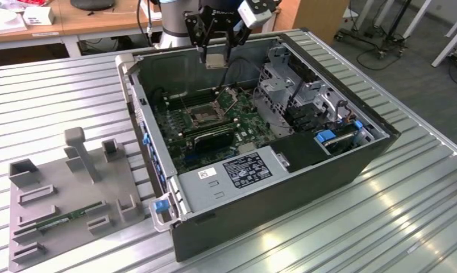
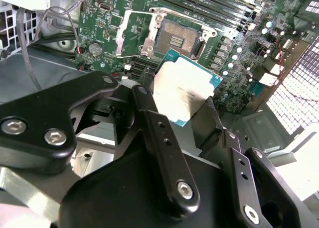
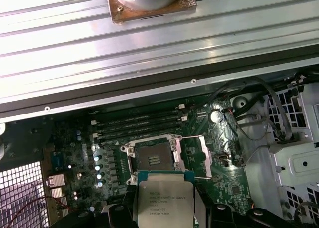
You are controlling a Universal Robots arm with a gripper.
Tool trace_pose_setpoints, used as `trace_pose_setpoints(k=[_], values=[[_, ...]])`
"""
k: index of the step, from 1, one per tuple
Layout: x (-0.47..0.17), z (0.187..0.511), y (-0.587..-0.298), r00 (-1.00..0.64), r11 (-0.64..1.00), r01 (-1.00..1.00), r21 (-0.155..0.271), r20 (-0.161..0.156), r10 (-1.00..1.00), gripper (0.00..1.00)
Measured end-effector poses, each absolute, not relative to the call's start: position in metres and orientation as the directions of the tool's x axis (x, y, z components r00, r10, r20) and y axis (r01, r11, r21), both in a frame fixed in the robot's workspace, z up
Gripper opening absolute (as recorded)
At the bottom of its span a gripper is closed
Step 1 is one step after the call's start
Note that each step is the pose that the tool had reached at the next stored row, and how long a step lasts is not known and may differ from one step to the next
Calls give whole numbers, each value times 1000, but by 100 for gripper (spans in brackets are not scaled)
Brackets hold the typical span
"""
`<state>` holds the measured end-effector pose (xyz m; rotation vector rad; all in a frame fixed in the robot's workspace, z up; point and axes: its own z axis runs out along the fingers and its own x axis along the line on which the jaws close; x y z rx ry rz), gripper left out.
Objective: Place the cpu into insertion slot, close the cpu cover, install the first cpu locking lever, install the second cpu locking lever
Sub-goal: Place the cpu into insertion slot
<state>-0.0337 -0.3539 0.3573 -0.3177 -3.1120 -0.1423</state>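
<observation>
Bright overhead light, glare streaks on ribbed metal table (image 1: pixel 342 227).

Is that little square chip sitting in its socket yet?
Out. The gripper holds the cpu clear of the insertion slot, which lies bare, its cpu cover swung open.

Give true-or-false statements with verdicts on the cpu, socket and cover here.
1. The black end effector grips the flat square silver-tan cpu. True.
2. That cpu sits in the square dark insertion slot. False: it hangs above the empty slot.
3. The silver-grey metal-frame cpu cover stands open. True.
4. The long green memory stick lies inside the black computer case. False: it lies in the grey fixture tray outside.
</observation>
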Motion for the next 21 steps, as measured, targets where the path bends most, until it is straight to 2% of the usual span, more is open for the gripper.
trace_pose_setpoints(k=[21], values=[[-34, 357, -354, -965, 961, 261, 89, 19, 261, 54]])
